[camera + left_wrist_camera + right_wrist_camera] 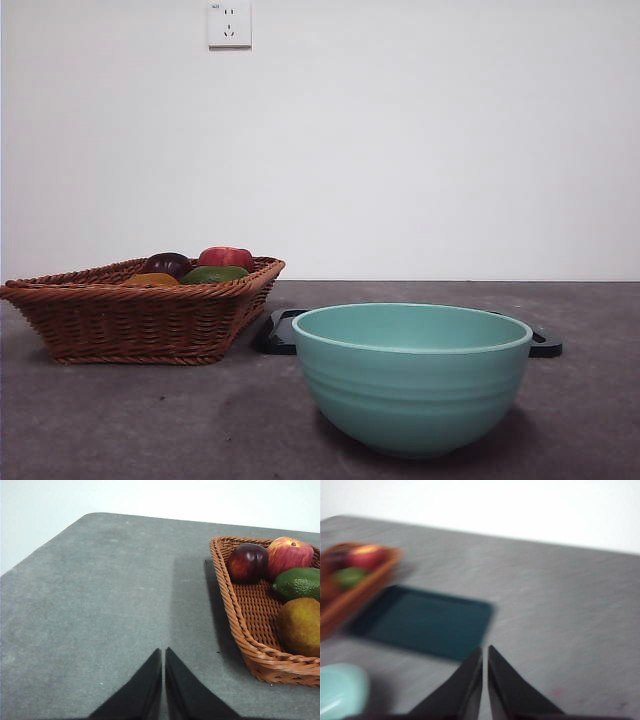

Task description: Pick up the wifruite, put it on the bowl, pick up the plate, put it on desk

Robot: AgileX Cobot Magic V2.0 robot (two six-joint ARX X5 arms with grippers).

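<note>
Both pincers pressed together, holding nothing: left gripper hangs over bare desk just beside the wicker basket; right gripper hangs over desk near the dark flat plate, its view blurred. Neither arm shows in the front view.

Largest first – desk is wide, matte, mottled grey. Bowl is glossy mint-teal, round, ridged, empty so far, standing in front of the plate. Basket is woven brown, with sloped sides. Plate is thin and rectangular, dark teal-black.

Wifruite – dull orange-brown, rounded, no clear long axis – lies in the basket's corner nearest the left gripper, beside the green fruit; dark purple fruit and red fruit sit further back. Left arm looks nearer, so likely the picker; it must cross the rim.
</note>
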